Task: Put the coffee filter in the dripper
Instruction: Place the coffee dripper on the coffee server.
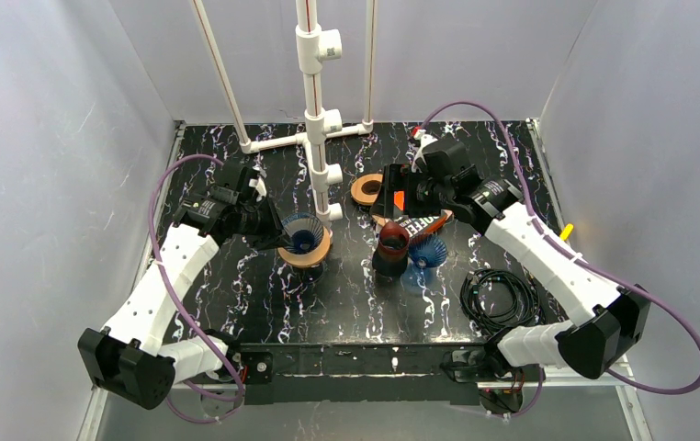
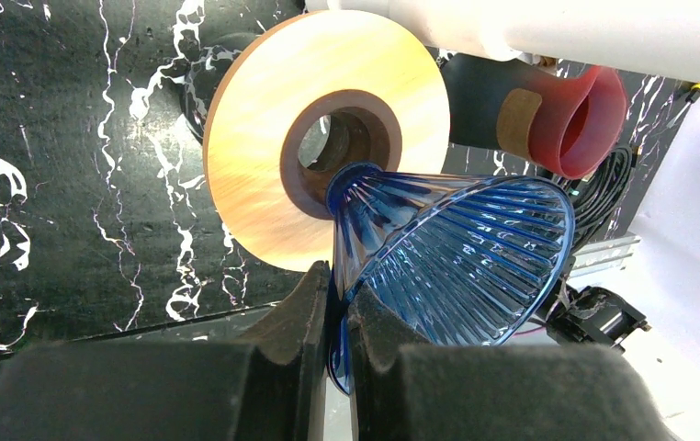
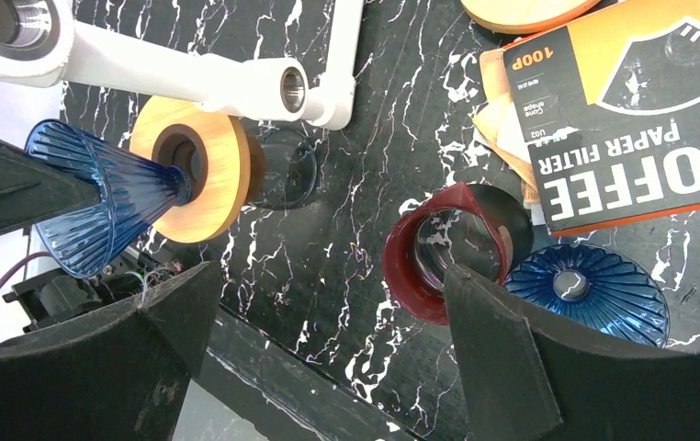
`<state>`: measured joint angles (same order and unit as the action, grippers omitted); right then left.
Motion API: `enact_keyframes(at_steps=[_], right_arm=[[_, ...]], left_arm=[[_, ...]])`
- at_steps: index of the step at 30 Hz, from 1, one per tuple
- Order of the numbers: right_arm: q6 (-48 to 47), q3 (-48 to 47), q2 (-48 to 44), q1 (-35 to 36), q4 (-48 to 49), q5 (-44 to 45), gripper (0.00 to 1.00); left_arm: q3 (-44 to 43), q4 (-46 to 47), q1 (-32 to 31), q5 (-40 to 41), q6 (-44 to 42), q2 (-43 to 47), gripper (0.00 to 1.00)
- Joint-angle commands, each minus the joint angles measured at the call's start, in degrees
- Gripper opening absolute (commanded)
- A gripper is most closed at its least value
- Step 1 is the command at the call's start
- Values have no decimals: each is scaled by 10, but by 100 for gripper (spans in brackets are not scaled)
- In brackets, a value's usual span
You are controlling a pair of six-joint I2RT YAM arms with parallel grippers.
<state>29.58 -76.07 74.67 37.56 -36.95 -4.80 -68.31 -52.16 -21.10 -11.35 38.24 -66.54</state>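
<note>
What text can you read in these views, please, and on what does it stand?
"COFFEE", partly cut by the frame edge: orange filter packet.
"PAPER FILTER": same packet.
"100P": same packet.
Small print beside "100P": "Cone shape", the rest too small to read reliably.
No other text shows.

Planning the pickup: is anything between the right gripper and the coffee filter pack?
Nothing visible. The open right gripper has a clear view of the coffee filter pack; the red dripper only sits close by its corner.
</note>
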Motion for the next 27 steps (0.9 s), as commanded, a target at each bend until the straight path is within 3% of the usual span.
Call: enact_keyframes(at_steps=[1,16,27], right_arm=[[-14,-19,6,-6,26,-13,98],[-17,-22,20,-17,34,-28,98],[-15,-17,23,-21,36,-37,98]], left_arm=[[4,9,4,15,-3,-4,0],[9,60,11,59,-1,62,0],[22,66,13,29,5,28,0]])
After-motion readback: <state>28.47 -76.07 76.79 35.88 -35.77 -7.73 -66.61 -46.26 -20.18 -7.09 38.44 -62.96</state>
